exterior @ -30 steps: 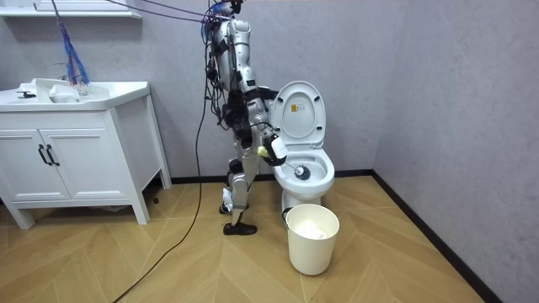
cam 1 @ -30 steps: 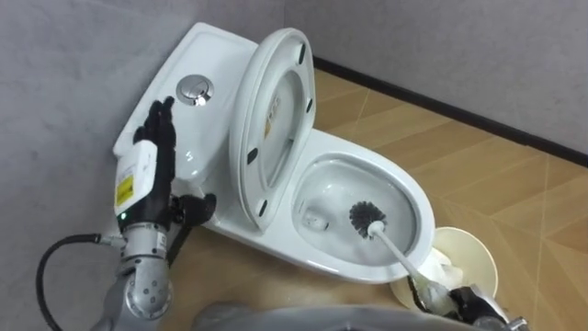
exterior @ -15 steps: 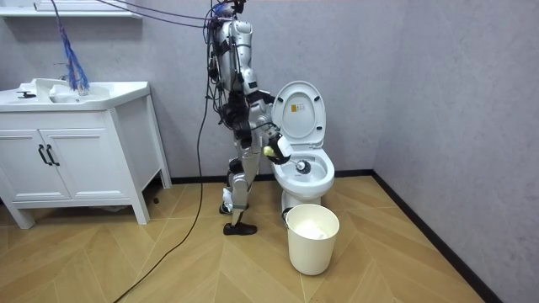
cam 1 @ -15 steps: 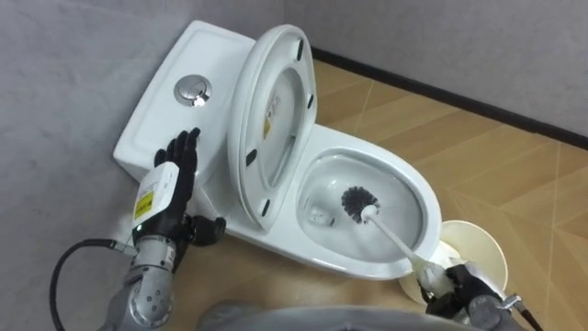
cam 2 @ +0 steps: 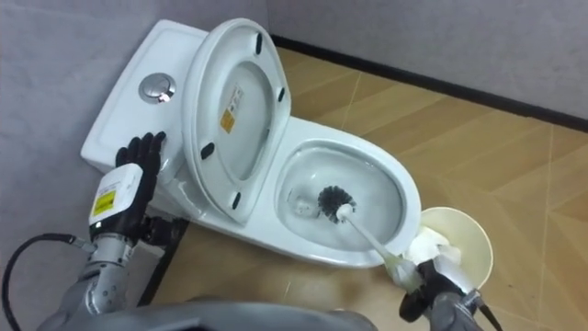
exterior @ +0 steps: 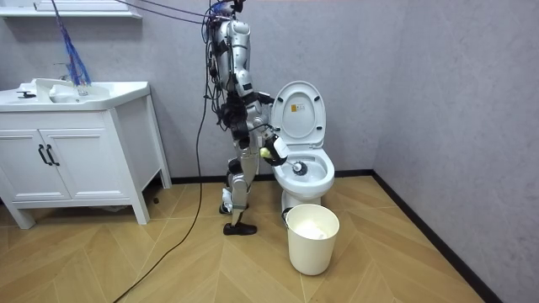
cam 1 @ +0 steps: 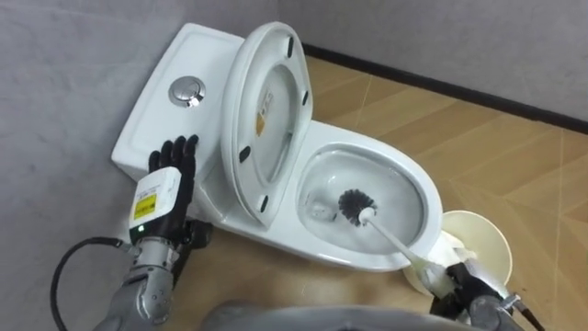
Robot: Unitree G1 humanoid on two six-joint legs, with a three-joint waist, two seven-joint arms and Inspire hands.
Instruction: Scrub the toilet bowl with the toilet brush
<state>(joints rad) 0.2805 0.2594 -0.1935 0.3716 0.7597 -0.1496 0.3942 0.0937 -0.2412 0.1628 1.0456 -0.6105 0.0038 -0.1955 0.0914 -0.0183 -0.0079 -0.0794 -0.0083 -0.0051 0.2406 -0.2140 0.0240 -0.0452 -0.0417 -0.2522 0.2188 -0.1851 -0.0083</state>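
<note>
Finds black-bristled white-handled toilet brush [cam 1: 354, 204] head-down inside white ceramic toilet bowl [cam 1: 424, 198]. Grips its handle, apparently, with right hand [cam 1: 462, 291] curled at the bowl's near rim. Holds left hand [cam 1: 165, 184] up beside white cistern [cam 1: 165, 115], fingers straight.

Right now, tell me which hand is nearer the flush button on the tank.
Left. The left hand is at the tank's near edge, just short of the flush button; the right hand grips the brush down past the bowl.

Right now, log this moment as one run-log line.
right hand: shut on toilet brush | brush head: inside toilet bowl | left hand: open, near cistern | lid: raised
</note>
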